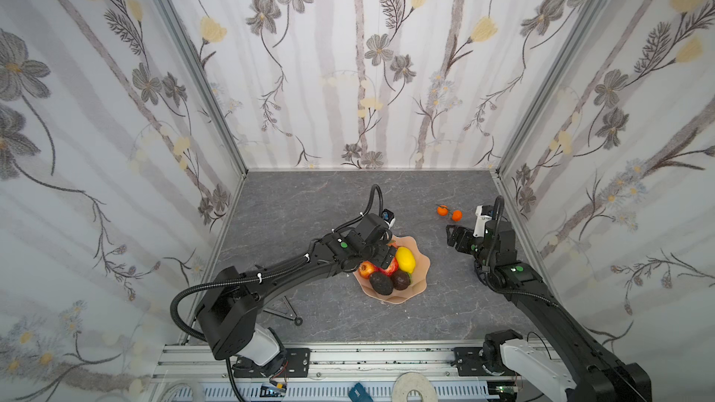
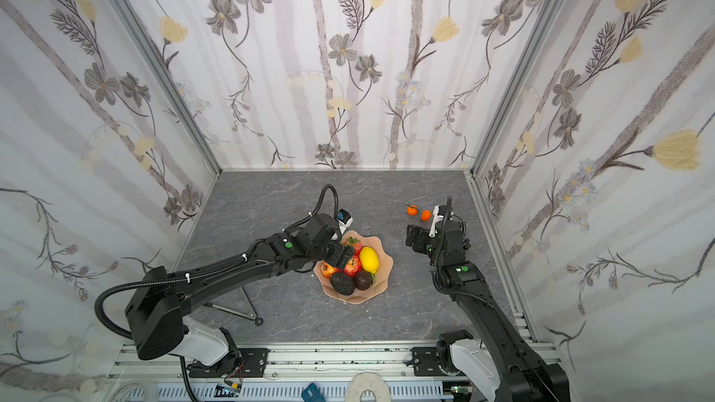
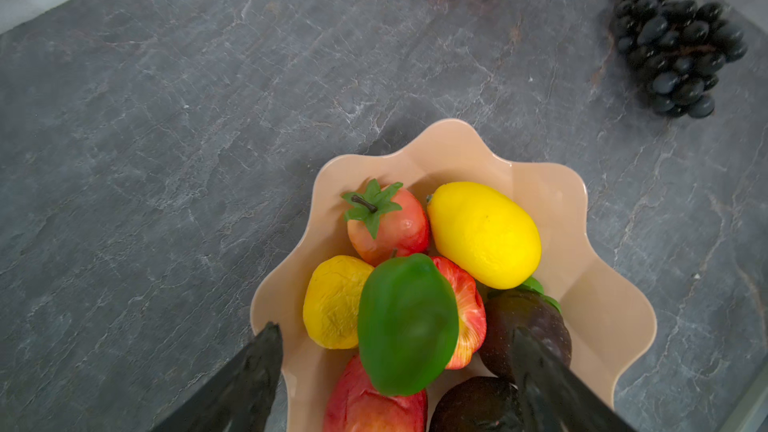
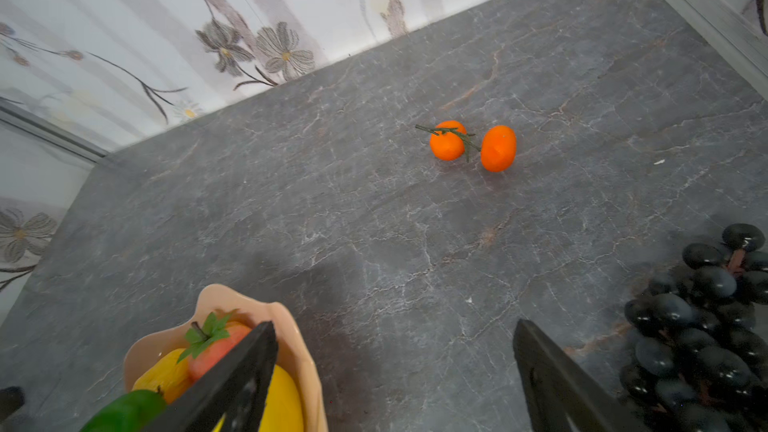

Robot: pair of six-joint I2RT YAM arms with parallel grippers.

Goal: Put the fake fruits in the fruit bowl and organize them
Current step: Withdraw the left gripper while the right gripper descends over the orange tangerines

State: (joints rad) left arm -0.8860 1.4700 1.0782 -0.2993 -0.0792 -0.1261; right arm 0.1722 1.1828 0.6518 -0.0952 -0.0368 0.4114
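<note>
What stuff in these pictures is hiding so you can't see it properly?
- Grape bunch: hidden under the right arm in both top views, and cut off by the picture's edge in the right wrist view.
- Green lime: covered by the left end effector in both top views.
- One red apple: cut off by the picture's edge in the left wrist view.
</note>
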